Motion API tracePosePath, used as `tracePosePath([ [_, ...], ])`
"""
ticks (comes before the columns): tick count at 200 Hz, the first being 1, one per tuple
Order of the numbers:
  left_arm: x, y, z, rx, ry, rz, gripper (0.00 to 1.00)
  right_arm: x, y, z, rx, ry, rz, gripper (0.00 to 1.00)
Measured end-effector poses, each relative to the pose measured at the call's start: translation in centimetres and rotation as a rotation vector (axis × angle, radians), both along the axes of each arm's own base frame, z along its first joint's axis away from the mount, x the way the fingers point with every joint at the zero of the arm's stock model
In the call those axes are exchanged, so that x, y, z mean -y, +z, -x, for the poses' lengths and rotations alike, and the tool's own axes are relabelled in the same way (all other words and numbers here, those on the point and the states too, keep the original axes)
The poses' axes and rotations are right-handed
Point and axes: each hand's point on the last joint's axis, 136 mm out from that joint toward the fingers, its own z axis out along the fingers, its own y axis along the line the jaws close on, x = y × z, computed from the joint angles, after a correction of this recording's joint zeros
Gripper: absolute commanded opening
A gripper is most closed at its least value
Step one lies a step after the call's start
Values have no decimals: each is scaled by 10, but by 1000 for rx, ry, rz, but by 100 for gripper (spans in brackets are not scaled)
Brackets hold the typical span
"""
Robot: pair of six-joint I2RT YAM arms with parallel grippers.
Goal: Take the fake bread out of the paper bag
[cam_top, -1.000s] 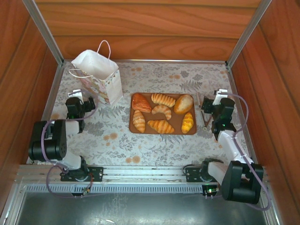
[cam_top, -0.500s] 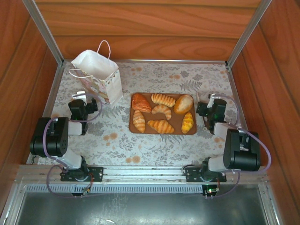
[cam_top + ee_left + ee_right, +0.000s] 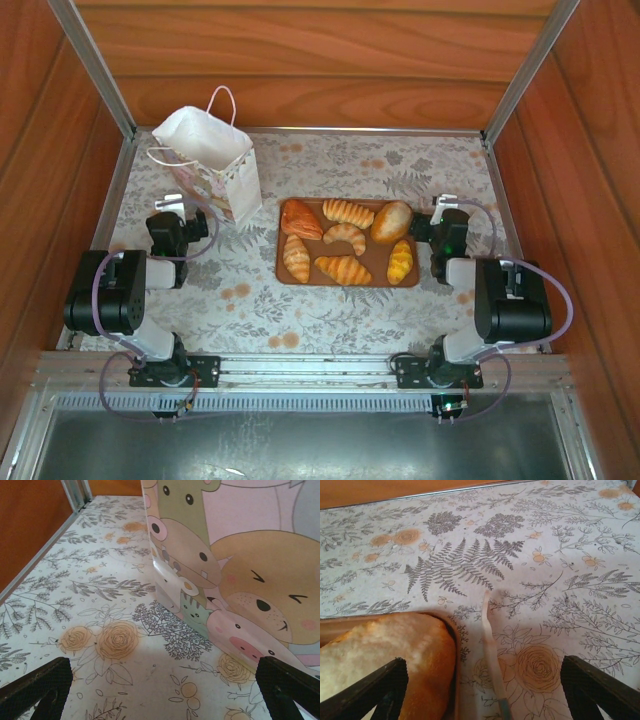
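top external: seven small golden-brown toy breads (image 3: 345, 238) lie on flat brown tray (image 3: 378, 265), middle of flowery table cover (image 3: 300, 310). white paper bag with cord handles (image 3: 208, 160) stands upright at back left, well apart from tray. left gripper (image 3: 185, 215) just beside bag, jaws wide, nothing in them. right gripper (image 3: 438, 215) near tray's right end, jaws wide, nothing in them. right wrist: round bun (image 3: 380, 655) at tray edge, thin pale strip (image 3: 490, 645) on cover beside it.

Seven pieces of fake bread (image 3: 343, 268), one brown tray (image 3: 376, 258), one paper bag (image 3: 235, 185), two arms (image 3: 110, 295)
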Motion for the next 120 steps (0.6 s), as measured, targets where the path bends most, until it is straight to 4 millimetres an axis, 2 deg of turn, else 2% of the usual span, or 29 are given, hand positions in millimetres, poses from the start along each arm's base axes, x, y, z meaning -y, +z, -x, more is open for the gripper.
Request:
tracePosePath([
  [18, 1, 0, 0, -1, -9, -1, 100, 2, 3, -1, 14, -14, 7, 87],
  [19, 1, 0, 0, -1, -10, -1, 100, 2, 3, -2, 15, -15, 8, 88],
  [22, 2, 0, 0, -1, -11, -3, 100, 3, 3, -2, 15, -16, 8, 98],
  [24, 2, 0, 0, -1, -12, -3, 100, 3, 3, -2, 15, -17, 9, 100],
  [120, 3, 0, 0, -2, -22, -2, 100, 6, 4, -2, 16, -33, 19, 100],
])
